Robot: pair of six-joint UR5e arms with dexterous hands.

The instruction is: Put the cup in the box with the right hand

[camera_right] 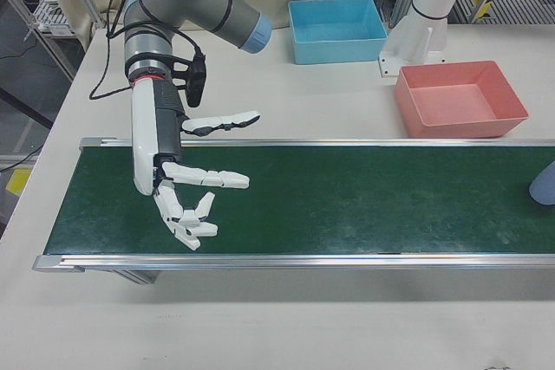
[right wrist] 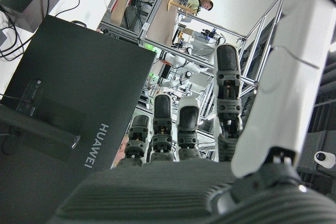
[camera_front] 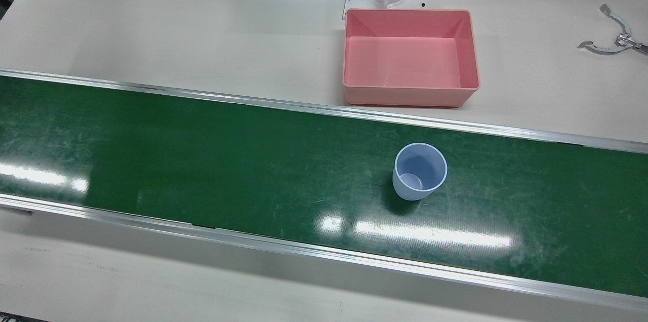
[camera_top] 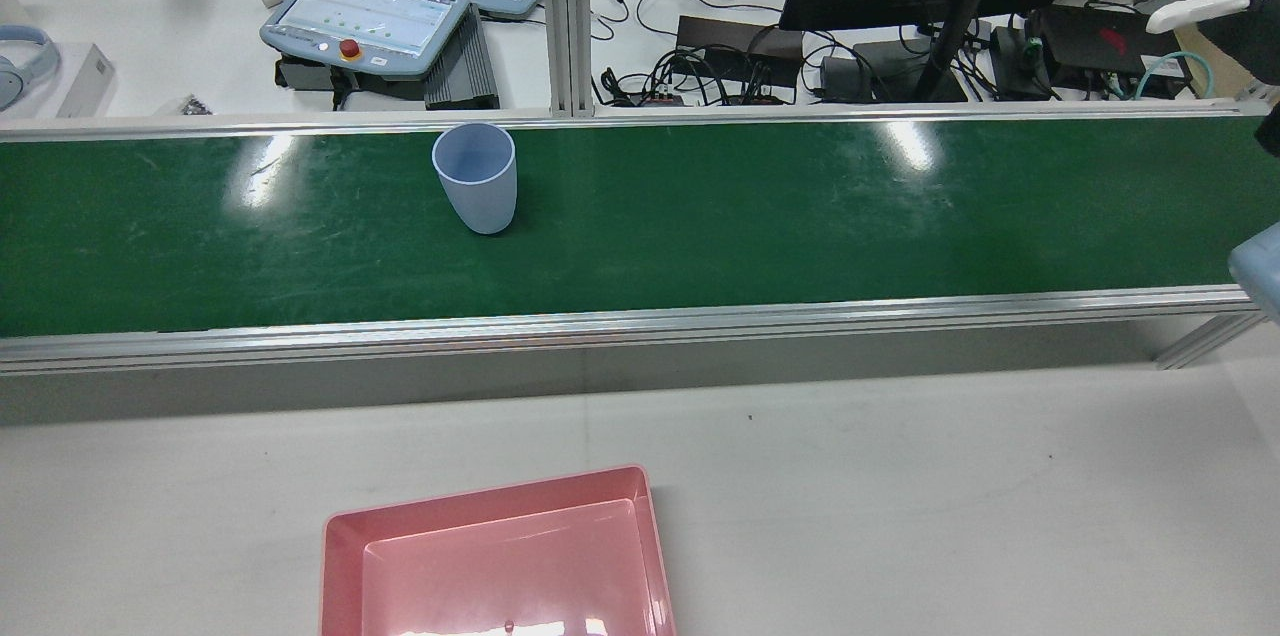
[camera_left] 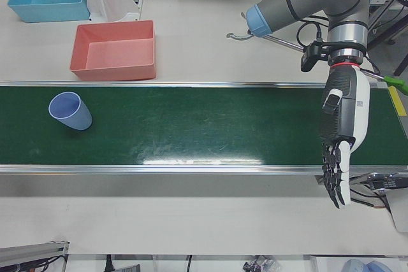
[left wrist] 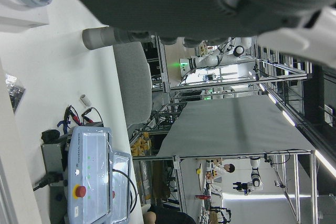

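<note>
The right hand (camera_right: 186,201) is hanging empty, fingers spread, over its own end of the belt (camera_front: 202,160), well apart from the cup (camera_front: 419,171). The cup is standing upright far along the belt, nearer the left arm's half, in front of the pink box (camera_front: 410,56) on the table. The left hand (camera_left: 338,157) is hanging with fingers loose, holding nothing. Judging from this, the reach should be travelling along the belt, approaching the cup side-on, keeping fingers wide until they surround the wall.
</note>
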